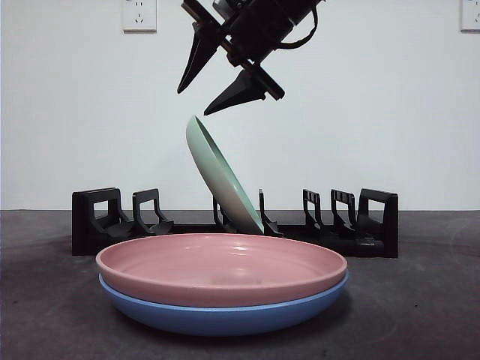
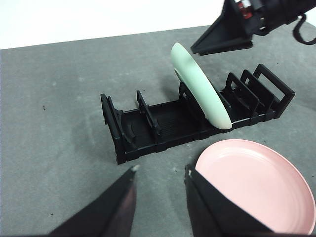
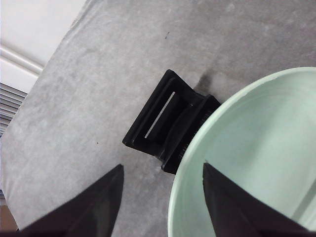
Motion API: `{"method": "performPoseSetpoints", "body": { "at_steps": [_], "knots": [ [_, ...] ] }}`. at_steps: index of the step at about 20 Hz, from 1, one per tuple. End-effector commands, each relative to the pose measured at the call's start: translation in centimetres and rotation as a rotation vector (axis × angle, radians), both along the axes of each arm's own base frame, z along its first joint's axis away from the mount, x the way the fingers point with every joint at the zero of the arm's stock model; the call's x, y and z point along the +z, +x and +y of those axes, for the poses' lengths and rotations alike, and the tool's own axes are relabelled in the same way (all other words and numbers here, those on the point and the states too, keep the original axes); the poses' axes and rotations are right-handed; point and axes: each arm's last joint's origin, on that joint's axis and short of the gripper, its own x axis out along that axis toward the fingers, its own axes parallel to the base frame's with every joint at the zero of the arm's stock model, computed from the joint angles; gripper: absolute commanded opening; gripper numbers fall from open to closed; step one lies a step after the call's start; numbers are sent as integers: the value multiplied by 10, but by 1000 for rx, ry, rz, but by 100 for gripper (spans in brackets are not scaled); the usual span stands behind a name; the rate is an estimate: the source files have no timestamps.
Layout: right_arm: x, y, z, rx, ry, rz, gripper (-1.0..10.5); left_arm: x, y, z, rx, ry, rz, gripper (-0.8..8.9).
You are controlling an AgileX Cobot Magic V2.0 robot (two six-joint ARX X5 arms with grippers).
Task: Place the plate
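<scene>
Green plate (image 1: 217, 176) tilted in black rack (image 1: 375, 225), right hand (image 1: 217, 79) open above, empty, left hand (image 2: 160, 173) open, empty

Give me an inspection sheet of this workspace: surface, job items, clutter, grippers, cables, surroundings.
Surface: grey table, a few small specks.
Job's things: green plate tilted in the black rack, its lower edge in a middle slot; pink plate stacked on blue plate in front.
Clutter: nothing seen.
Grippers: right gripper open just above the green plate, apart from it; left gripper open, waiting near the pink plate.
Cables: black loop on the right arm.
Surroundings: white wall, socket.
</scene>
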Motion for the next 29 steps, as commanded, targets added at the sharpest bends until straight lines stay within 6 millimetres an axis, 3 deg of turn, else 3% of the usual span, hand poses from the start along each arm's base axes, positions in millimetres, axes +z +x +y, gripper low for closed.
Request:
{"method": "performPoseSetpoints", "body": {
  "at_steps": [1, 7, 13, 16, 20, 29],
  "knots": [
    [-10, 6, 9, -2, -3, 27, 247, 2, 0, 0, 5, -6, -13, 155],
    [-25, 11, 13, -12, -22, 69, 245, 3, 0, 0, 5, -5, -14, 155],
    [-30, 10, 19, 2, -25, 84, 25, 3, 0, 0, 3, -2, -16, 155],
    [-28, 8, 17, 9, -22, 92, 15, 3, 0, 0, 3, -2, -16, 155],
    [-10, 1, 14, 46, 22, 85, 15, 3, 0, 0, 3, -3, -16, 155],
    [56, -21, 2, 110, 111, 16, 15, 3, 0, 0, 3, -3, -16, 155]
  ]
}}
